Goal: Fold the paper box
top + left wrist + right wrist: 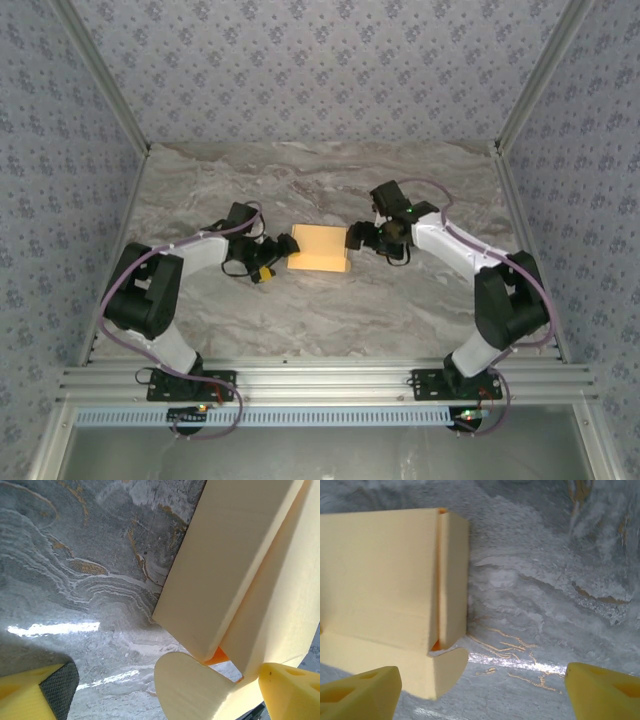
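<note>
both hands open at the ends of the half-folded box

the paper box [320, 248] lies near the middle of the marbled grey tabletop [320, 180], a pale yellow rectangular shape lying flat, between the two arms. the left hand [283, 246] is at its left end and the right hand [358, 238] at its right end, each just beside the card; from above i cannot tell whether either one touches it.

in the left wrist view the yellow fingers [30, 695] stand wide apart at the bottom corners. the box runs up the right side of the view as a long raised panel, with a rounded flap [190, 690] sticking out loose between the fingers and a sliver of orange inside showing at the gap. the far finger is close by the card and the other is well apart from it, so this hand is open and grips nothing.

in the right wrist view the fingers [605, 690] are also spread wide, with bare tabletop between them. the box sits to the left, a narrow end panel standing along its edge and a rounded flap [440, 672] lying out near the left finger. this hand is open too, holding nothing.
</note>
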